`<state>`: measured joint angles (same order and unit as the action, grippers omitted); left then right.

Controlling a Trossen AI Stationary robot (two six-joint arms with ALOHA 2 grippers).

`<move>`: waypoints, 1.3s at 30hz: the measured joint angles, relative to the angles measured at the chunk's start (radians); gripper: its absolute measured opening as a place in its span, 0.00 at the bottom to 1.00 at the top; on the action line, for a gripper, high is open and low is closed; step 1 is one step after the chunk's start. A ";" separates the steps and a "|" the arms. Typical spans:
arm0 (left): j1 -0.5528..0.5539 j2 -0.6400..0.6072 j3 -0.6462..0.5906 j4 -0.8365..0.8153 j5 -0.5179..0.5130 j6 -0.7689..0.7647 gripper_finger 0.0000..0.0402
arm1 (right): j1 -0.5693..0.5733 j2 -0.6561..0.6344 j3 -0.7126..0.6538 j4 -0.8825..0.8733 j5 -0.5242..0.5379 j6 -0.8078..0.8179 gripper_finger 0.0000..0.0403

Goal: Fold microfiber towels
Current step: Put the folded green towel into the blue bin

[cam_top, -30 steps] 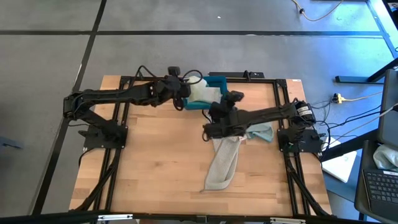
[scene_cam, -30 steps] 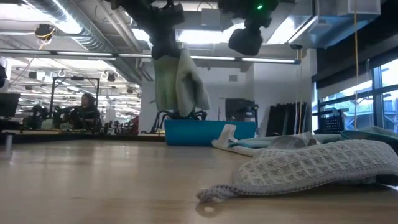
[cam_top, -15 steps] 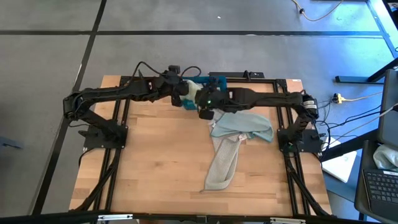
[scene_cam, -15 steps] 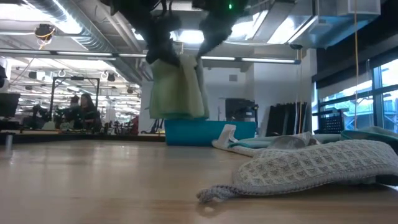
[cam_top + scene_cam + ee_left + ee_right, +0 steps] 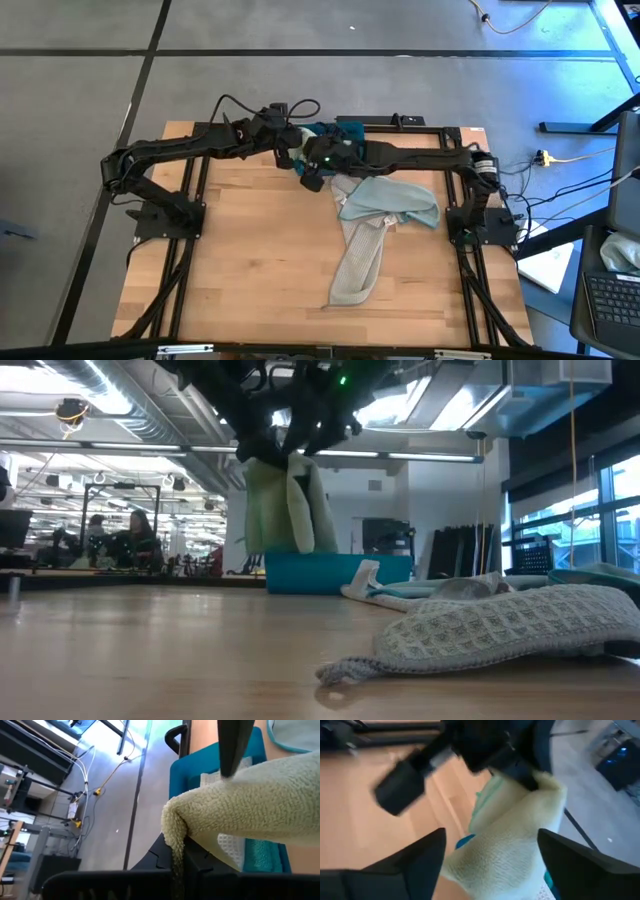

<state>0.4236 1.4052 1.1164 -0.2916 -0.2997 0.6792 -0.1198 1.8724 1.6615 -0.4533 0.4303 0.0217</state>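
Observation:
My left gripper (image 5: 291,150) is shut on a pale green towel (image 5: 286,508), which hangs in the air near the table's far edge, in front of the teal-blue bin (image 5: 330,573). My right gripper (image 5: 492,840) is open. Its two fingers (image 5: 415,862) stand on either side of the same towel (image 5: 512,845), just beside my left gripper. A pale blue towel (image 5: 392,200) lies bunched on the table right of centre, over the far end of a grey-beige towel (image 5: 360,262) that stretches toward the near edge. My left gripper pinches a bunched fold of the pale green towel (image 5: 175,842) between its two fingers, coming from above. The towel hangs below it in loose folds, clear of the table. My right gripper has the towel between its open fingers; I cannot tell whether they touch it.
The bin (image 5: 347,130) stands at the table's far edge, with white and teal cloth in it (image 5: 230,845). The grey-beige towel (image 5: 500,630) lies close to the low camera. Bare wood lies left of centre (image 5: 250,250). People sit in the room beyond (image 5: 135,535).
My right gripper has gone from above the towels at the table's centre toward the far edge and left. It has come up beside my left gripper, with its fingers around the hanging pale green towel. The towel still hangs in about the same place.

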 joint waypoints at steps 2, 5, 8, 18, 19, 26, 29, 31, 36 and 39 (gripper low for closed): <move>0.000 0.000 0.000 -0.005 0.000 -0.004 0.00 | -0.002 0.023 -0.001 0.003 0.070 -0.003 0.84; 0.000 0.000 0.000 -0.023 0.000 -0.019 0.00 | -0.004 0.029 -0.001 0.015 0.185 0.000 0.88; -0.001 0.000 0.000 -0.025 0.005 -0.016 0.00 | -0.018 0.029 0.000 0.024 0.211 -0.002 0.88; -0.001 0.000 0.000 -0.024 0.007 0.005 0.00 | -0.103 0.047 -0.002 -0.059 0.017 -0.001 0.63; -0.001 0.000 0.000 -0.025 0.007 0.007 0.00 | -0.106 0.046 0.000 -0.058 0.017 -0.018 0.59; 0.001 0.001 0.000 -0.027 0.010 0.100 0.00 | -0.122 0.040 0.000 -0.139 0.043 -0.188 0.19; 0.003 0.002 0.000 -0.025 0.028 0.177 0.00 | -0.138 0.040 0.000 -0.139 0.044 -0.266 0.04; 0.012 0.002 0.000 -0.014 0.067 0.233 0.00 | -0.151 0.040 0.000 -0.134 0.043 -0.313 0.04; 0.070 0.011 0.000 0.061 0.176 0.349 0.00 | -0.196 0.021 0.002 -0.139 0.099 -0.439 0.03; 0.130 0.048 -0.001 0.136 0.259 0.387 0.00 | -0.229 0.018 0.002 -0.149 0.101 -0.521 0.03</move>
<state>0.5531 1.4530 1.1156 -0.1556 -0.0410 1.0662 -0.3487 1.8906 1.6634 -0.6024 0.5316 -0.4993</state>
